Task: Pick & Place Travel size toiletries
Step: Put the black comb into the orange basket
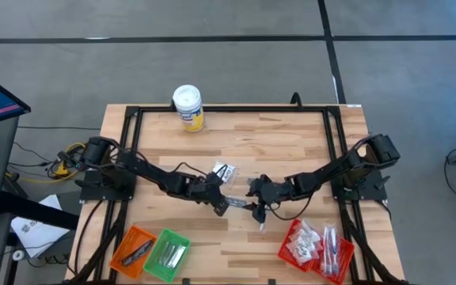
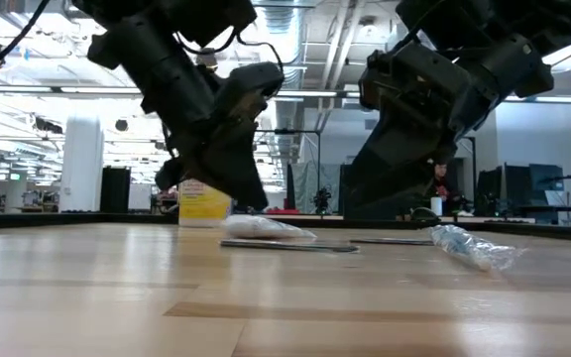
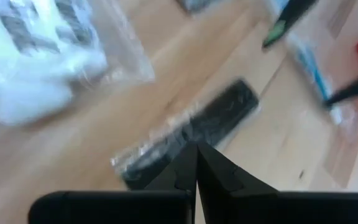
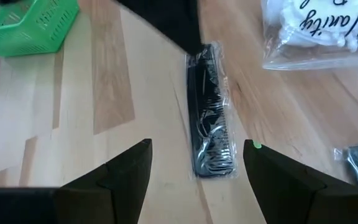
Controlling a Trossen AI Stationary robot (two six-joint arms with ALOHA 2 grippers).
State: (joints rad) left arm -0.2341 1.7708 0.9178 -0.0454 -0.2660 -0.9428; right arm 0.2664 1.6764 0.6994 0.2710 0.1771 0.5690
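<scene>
Your right gripper (image 4: 197, 163) hangs over the middle of the bench (image 1: 291, 150) with its fingers (image 4: 126, 165) spread wide and empty, and the wrapped black comb (image 4: 211, 127) lies flat on the wood straight ahead of them, lined up with the gap. That looks like the step in hand: take the comb and carry it to a basket. Your left gripper (image 3: 196, 163) has its fingers pressed together with nothing visibly between them, and its tips sit at one end of the same comb (image 3: 188, 134), so move that arm clear first or the two will crowd each other.

The comb is long, thin and lies flat in crinkly clear film, so come down low with one finger on each long side and close across the narrow width, near the middle of its length, so it does not swing. The film is likely slippery; a shallow pinch may catch only wrapper.

Watch the neighbours. The white vanity sachet (image 4: 319, 31) lies near the comb's far end, and a slim clear-wrapped stick (image 2: 469, 245) rests close by on the right arm's side; keep the fingers off both.

The red baskets (image 1: 317, 247) at the front right already hold several pieces, while the orange basket (image 1: 134, 249) and green basket (image 1: 167, 255) stand front left; which one the comb belongs in, I cannot tell
</scene>
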